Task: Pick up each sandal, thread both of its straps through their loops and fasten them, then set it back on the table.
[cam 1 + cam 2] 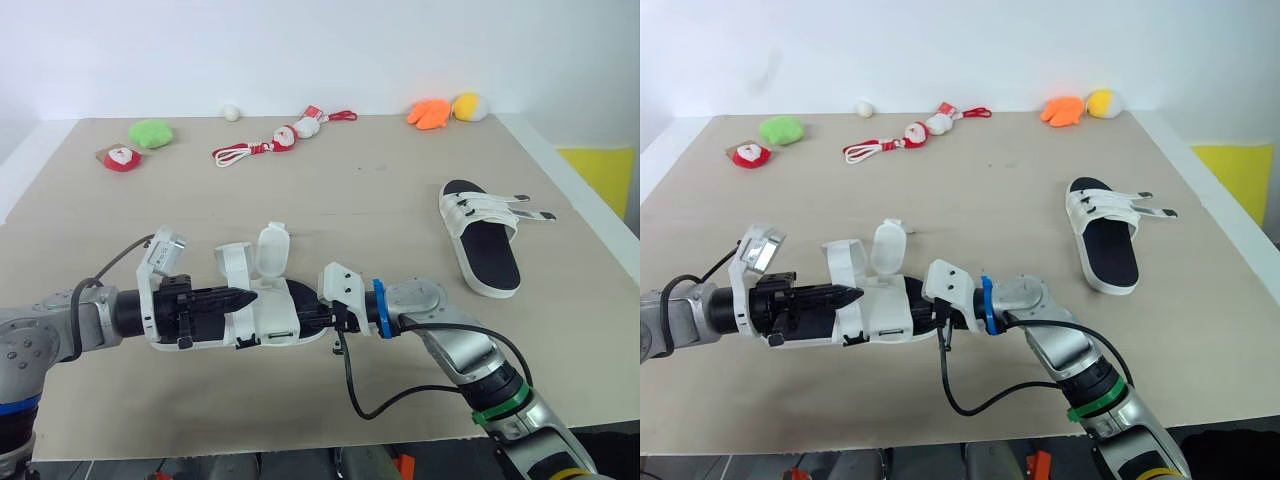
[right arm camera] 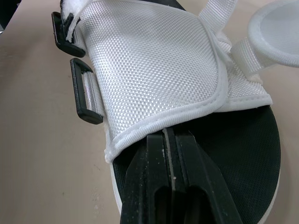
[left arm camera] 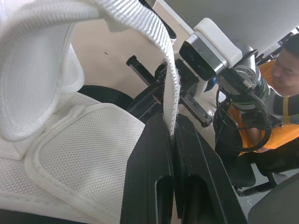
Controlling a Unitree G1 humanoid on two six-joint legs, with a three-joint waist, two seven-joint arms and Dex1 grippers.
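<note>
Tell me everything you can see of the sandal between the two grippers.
The near sandal has a black footbed and a white woven-mesh upper with two black plastic loops at one side. One strap is threaded through its loop; the other is unthreaded and curls upward. It lies lengthwise between the arms near the front edge of the table. The left gripper is shut on one strap; the right gripper pinches the upper's hem.
</note>
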